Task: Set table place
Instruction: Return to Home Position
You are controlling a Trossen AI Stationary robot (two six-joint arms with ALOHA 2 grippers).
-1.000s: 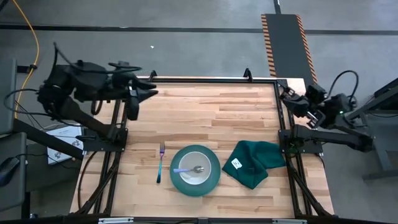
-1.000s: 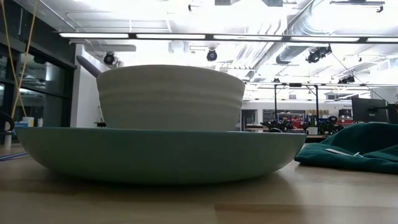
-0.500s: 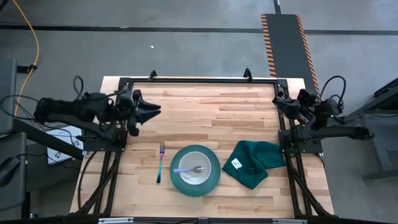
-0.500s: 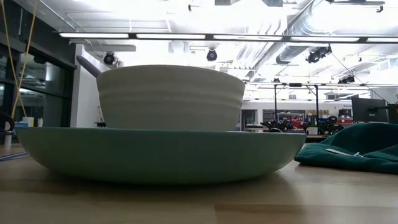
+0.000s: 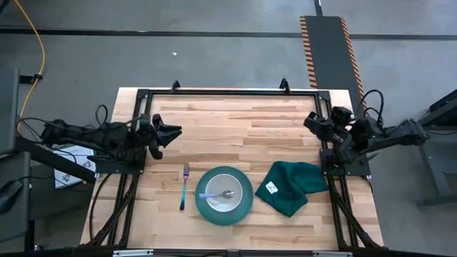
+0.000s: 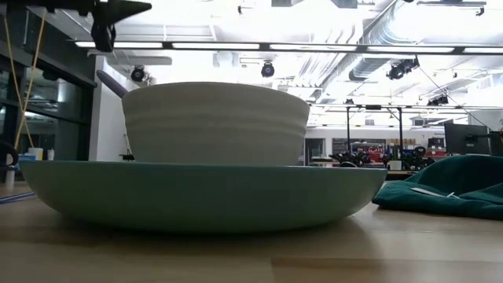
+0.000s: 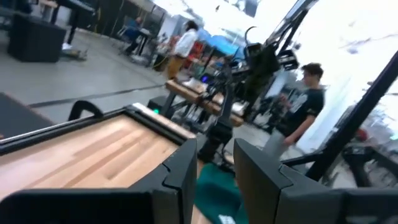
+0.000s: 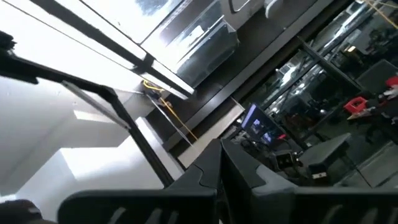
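Left gripper (image 5: 173, 133) has come down; plate (image 5: 246, 205) lies well apart.

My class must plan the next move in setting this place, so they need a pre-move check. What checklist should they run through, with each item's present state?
1. White bowl sits on the teal plate: ok.
2. Spoon lies inside the bowl: ok.
3. Fork lies flat on the table, left of the plate and apart from it: ok.
4. Left end effector is open, empty and near the table's left edge, away from the setting: ok.
5. Right end effector is shut, empty and near the right edge: ok.
6. Green cloth is clear of the plate's rim: cannot tell, since the two lie very close.
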